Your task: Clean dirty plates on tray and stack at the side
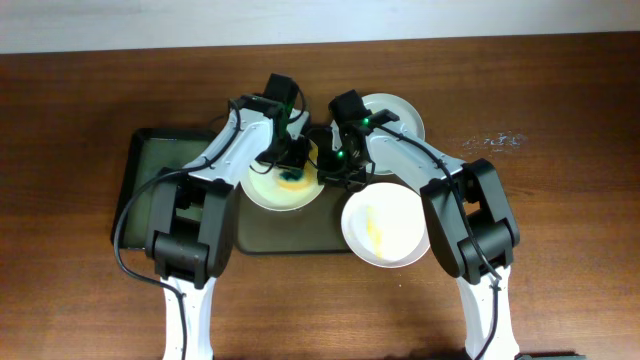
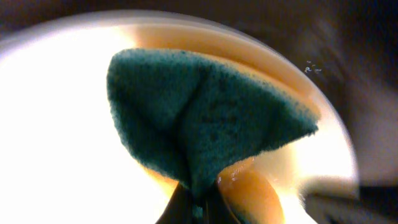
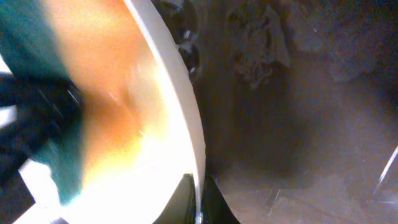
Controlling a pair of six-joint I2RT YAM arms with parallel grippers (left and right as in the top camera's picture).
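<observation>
A dirty plate with yellowish smears lies on the dark olive-brown tray. My left gripper is shut on a teal sponge and presses it on that plate. My right gripper is shut on the same plate's right rim, with one finger on each side. The sponge also shows in the right wrist view. A second plate with a yellow smear sits at the tray's front right corner. A third pale plate lies behind the right arm.
A smaller dark greenish tray lies to the left of the large tray, under the left arm. Brown wooden table lies all around. The two arms meet close together over the middle plate.
</observation>
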